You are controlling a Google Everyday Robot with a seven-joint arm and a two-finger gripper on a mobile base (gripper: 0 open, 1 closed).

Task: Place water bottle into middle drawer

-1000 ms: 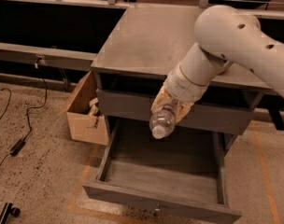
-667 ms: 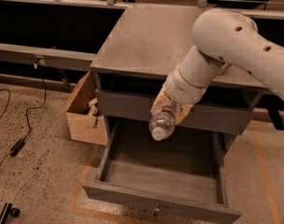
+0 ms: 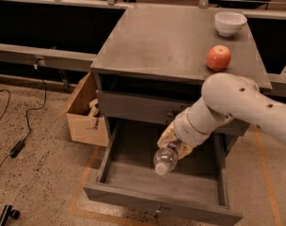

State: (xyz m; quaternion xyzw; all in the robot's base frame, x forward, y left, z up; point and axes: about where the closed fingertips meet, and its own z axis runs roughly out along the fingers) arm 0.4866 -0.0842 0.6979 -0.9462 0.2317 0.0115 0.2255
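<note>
The water bottle (image 3: 165,158) is clear, and its white cap points down and to the left. My gripper (image 3: 174,139) is shut on the bottle's lower body and holds it tilted above the floor of the open middle drawer (image 3: 133,175). The drawer is pulled out wide, with a low front wall and a small knob on its front. My white arm (image 3: 237,105) reaches in from the right and hides part of the drawer's right back corner.
A closed drawer front (image 3: 133,106) sits above the open drawer. A red apple (image 3: 218,57) and a white bowl (image 3: 230,22) stand on the cabinet top (image 3: 162,41). A cardboard box (image 3: 84,112) stands on the floor to the left, near a cable (image 3: 20,135).
My arm has swung down and towards the drawer. The bottle is now lower, inside the drawer opening, and the apple and bowl are uncovered.
</note>
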